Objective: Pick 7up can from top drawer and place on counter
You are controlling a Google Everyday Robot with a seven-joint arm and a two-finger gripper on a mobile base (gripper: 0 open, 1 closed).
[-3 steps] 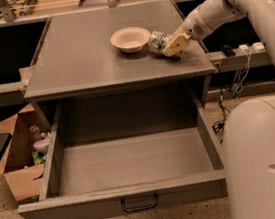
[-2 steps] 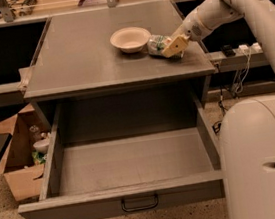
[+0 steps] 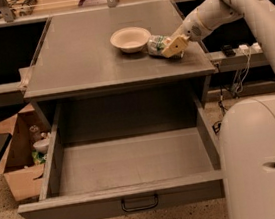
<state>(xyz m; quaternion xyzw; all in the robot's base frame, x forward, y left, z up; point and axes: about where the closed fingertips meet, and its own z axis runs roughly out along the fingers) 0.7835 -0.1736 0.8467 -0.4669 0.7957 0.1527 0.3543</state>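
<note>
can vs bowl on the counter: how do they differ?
The can is smaller than the bowl. The can is silvery-green with markings; the bowl is plain white. The claw is at the can, while the bowl stands apart from the claw. Both sit on the counter, towards its right side.

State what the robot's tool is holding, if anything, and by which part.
The tool meets the 7up can, on the counter, at its end away from the bowl; whether it actually grips cannot be told.
</note>
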